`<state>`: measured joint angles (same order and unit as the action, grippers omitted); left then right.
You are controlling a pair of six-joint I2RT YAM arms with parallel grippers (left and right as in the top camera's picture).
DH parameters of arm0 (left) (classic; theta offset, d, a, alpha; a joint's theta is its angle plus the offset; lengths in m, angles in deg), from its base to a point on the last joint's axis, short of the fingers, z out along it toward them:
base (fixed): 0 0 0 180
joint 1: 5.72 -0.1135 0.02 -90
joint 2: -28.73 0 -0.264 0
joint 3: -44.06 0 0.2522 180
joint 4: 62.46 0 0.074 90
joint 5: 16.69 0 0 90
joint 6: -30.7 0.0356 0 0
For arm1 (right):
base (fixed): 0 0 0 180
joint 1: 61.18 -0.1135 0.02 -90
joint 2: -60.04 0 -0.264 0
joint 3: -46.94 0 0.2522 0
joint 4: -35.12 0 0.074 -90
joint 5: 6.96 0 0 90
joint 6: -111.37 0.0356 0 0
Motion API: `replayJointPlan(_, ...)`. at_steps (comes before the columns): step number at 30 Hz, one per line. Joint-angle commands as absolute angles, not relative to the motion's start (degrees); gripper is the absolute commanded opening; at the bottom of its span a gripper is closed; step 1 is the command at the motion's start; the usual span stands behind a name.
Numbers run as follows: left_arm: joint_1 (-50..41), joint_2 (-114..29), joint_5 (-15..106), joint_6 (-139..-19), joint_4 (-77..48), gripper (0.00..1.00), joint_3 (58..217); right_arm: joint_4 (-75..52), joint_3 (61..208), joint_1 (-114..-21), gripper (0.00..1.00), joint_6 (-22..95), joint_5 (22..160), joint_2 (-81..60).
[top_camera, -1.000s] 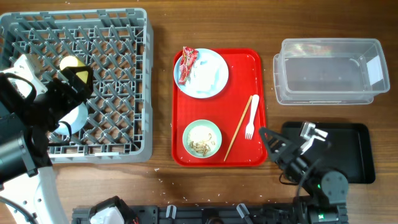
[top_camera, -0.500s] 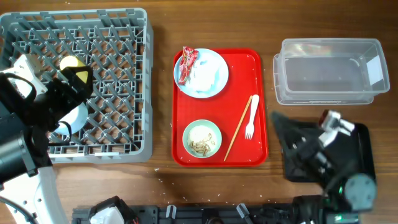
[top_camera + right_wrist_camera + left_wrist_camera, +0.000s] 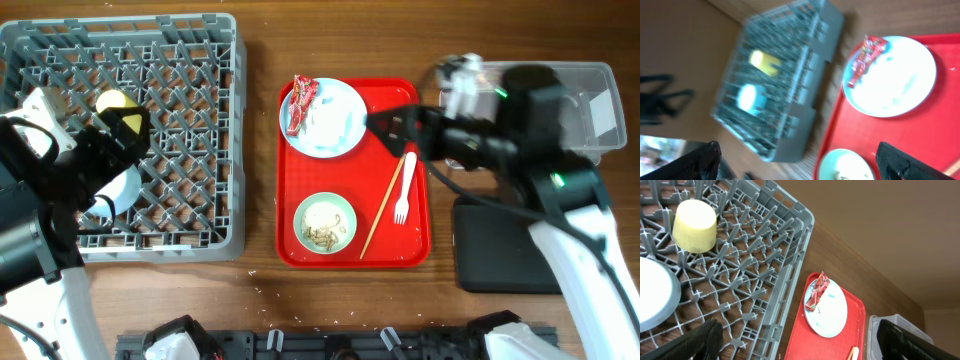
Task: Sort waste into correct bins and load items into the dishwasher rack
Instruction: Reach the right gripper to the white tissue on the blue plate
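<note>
Even light is falling from above, casting only faint shadows on the tabletop [image 3: 260, 60]. Motion blur is smearing the right wrist picture, the grey rack [image 3: 780, 85] especially, while the left wrist view is reading sharp.

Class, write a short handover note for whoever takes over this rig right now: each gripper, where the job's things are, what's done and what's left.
Left gripper: open, empty, above the rack.
Right gripper: open, empty, over the red tray beside the plate.
In the rack: yellow cup, light blue bowl.
On the red tray: plate holding wrapper and tissue, mint bowl holding scraps, fork, chopstick.
Tub and black tray sit to the right; no waste seen in them.
Done: those two loaded.
Left: bin wrapper, tissue, scraps; load plate, mint bowl, fork, chopstick.
</note>
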<state>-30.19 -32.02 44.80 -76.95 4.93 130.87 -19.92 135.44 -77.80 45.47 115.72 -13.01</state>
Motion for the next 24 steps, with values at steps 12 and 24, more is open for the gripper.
replayJointPlan(12,-30.0,-31.8,44.9,-76.4,4.8,1.0,131.0,-13.4,147.2,-88.3,0.99,54.3,94.2,-40.8)
replayJointPlan(24,-30.0,-31.8,44.9,-76.4,4.8,1.0,131.0,-7.4,147.2,-92.4,0.68,47.2,86.3,-55.3)
